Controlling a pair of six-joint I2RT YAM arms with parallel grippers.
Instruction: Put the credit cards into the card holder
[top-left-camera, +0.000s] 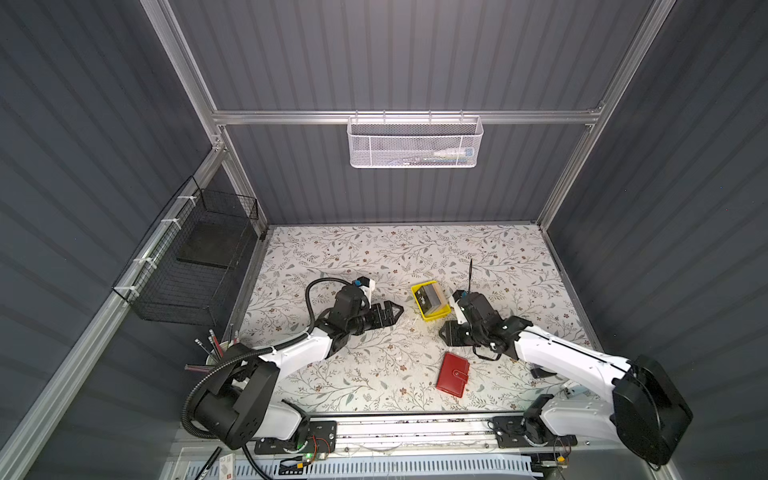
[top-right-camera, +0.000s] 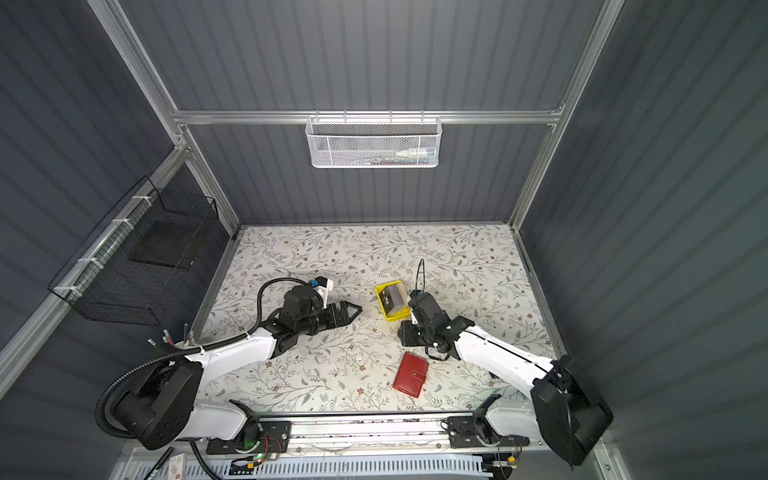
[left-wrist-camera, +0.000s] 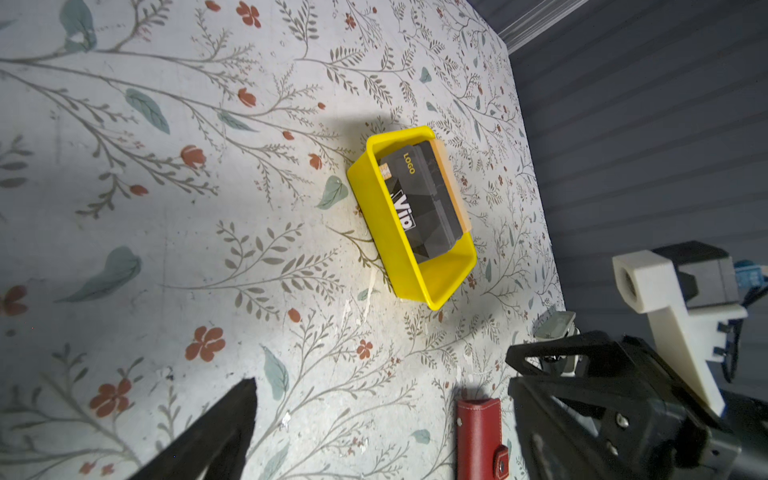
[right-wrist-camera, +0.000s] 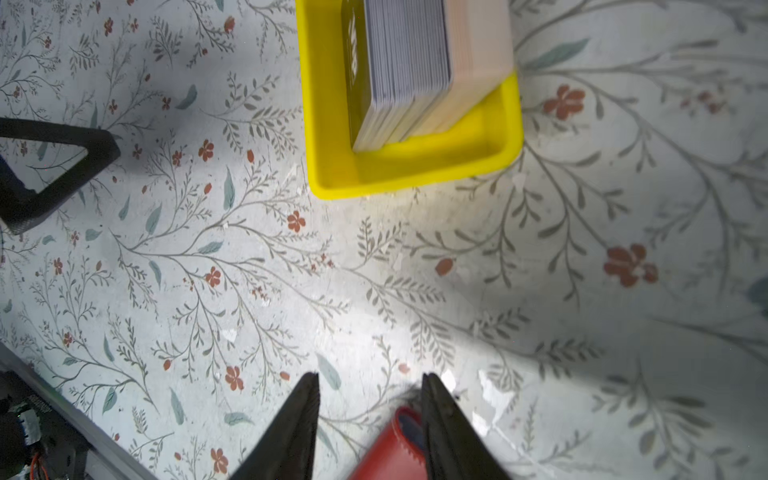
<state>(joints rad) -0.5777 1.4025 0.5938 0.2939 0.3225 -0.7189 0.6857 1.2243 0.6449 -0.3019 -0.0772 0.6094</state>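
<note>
Floral tabletop (top-left-camera: 374, 257) | left hand (top-left-camera: 399, 309) splayed wide | right hand (right-wrist-camera: 370, 375) parted near card holder (top-left-camera: 453, 374)

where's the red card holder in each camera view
In a top view: card holder in the lower middle, just right of centre, closed.
In a top view: same place, a little nearer the centre.
Left wrist: at the bottom edge, cut off.
Right wrist: at the bottom edge, only a corner shows.
Shared landmark: yellow tray, in all four.
</note>
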